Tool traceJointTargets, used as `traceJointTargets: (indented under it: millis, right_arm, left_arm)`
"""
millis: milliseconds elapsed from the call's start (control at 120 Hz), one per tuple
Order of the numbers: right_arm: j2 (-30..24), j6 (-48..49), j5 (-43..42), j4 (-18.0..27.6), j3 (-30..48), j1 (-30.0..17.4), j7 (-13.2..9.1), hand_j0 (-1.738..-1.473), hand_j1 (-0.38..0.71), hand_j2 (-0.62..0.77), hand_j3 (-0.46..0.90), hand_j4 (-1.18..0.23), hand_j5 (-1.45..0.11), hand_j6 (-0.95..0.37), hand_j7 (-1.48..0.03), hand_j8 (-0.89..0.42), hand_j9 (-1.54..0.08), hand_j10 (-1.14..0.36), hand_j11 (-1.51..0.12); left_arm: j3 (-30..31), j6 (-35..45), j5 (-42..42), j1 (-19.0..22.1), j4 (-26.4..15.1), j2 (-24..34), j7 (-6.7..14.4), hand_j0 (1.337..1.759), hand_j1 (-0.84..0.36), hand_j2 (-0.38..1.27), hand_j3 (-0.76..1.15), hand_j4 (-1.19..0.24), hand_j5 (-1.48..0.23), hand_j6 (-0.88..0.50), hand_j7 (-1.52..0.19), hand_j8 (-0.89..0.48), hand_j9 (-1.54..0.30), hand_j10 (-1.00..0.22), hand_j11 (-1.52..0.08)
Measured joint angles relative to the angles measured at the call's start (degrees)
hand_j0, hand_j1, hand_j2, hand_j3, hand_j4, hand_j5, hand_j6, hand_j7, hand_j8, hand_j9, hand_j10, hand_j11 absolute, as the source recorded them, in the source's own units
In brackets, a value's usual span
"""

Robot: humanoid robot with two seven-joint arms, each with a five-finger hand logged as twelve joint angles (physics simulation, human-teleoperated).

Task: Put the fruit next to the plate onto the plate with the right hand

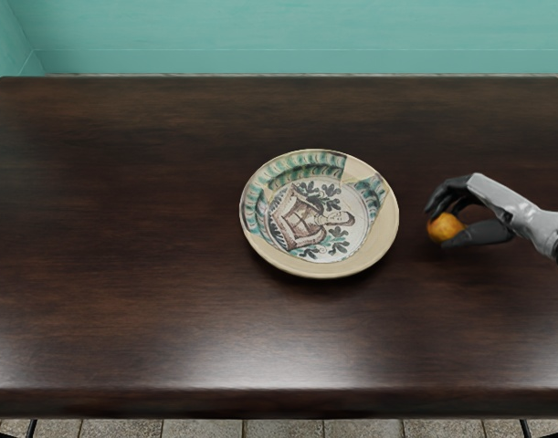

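A small orange fruit (445, 227) sits on the dark wooden table just right of a painted cream plate (374, 243) with green and brown decoration. My right hand (454, 217) reaches in from the right edge, its dark fingers (448, 194) curled over the top of the fruit and its thumb along the fruit's near side. The hand closes around the fruit, which still looks level with the tabletop. The plate holds nothing.
The dark table (123, 274) stretches wide to the left and front of the plate. Its front edge runs along the bottom of the view, and a teal wall stands behind the far edge.
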Motion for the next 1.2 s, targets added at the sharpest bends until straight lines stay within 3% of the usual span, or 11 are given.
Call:
traceJointTargets:
  millis: [308, 767, 1200]
  right_arm:
    - [0.0, 3.6, 2.4, 1.3, 4.6, 0.0, 0.0, -1.658, 0.3, 0.28, 0.0, -0.64, -0.86, -0.65, -0.84, -0.44, -0.85, -0.54, -0.84]
    - [4.5, 4.1, 4.0, 1.8, 6.4, 1.3, -0.3, -1.658, 0.3, 0.3, 0.0, -0.64, -0.86, -0.65, -0.84, -0.46, -0.85, -0.56, -0.84]
    - [10.4, 4.5, 4.1, 1.7, 6.4, 3.8, -2.9, -1.658, 0.3, 0.28, 0.0, -0.64, -0.86, -0.65, -0.84, -0.46, -0.85, -0.54, -0.84]
  left_arm:
    - [0.0, 0.0, 0.0, 0.0, 0.0, 0.0, 0.0, 1.658, 0.35, 0.0, 0.0, 0.0, 0.0, 0.0, 0.0, 0.0, 0.0, 0.0, 0.0]
    - [0.0, 0.0, 0.0, 0.0, 0.0, 0.0, 0.0, 1.658, 0.35, 0.0, 0.0, 0.0, 0.0, 0.0, 0.0, 0.0, 0.0, 0.0, 0.0]
    - [0.0, 0.0, 0.0, 0.0, 0.0, 0.0, 0.0, 1.658, 0.35, 0.0, 0.0, 0.0, 0.0, 0.0, 0.0, 0.0, 0.0, 0.0, 0.0]
